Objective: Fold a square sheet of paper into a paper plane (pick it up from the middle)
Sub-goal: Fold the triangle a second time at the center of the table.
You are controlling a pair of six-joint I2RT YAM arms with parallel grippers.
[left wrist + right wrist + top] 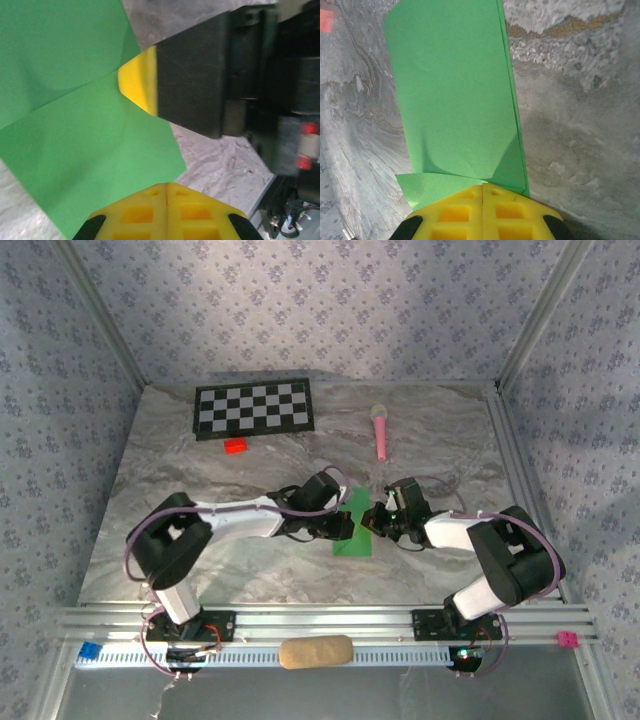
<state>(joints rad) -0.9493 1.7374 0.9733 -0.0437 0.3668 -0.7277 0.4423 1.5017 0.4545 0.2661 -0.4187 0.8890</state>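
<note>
The square sheet of paper (pixel 352 540) is bright green and lies on the marble table, folded into a long strip. In the left wrist view the paper (pixel 75 140) shows a crease. My left gripper (pixel 166 186) is shut, its tip over the paper's near edge. In the right wrist view the paper (pixel 455 95) stretches away, with a small flap turned in by my right gripper (pixel 483 186), which is shut with its tip on that end. Seen from above, the left gripper (pixel 342 525) and right gripper (pixel 378 522) face each other across the strip. The paper plane is not yet made.
A black-and-white checkerboard (pixel 253 408) lies at the back left with a small red block (pixel 236 446) before it. A pink microphone-shaped toy (pixel 381 430) lies at the back right. A tan pad (pixel 315 651) sits on the front rail. Metal rails border the table's right side.
</note>
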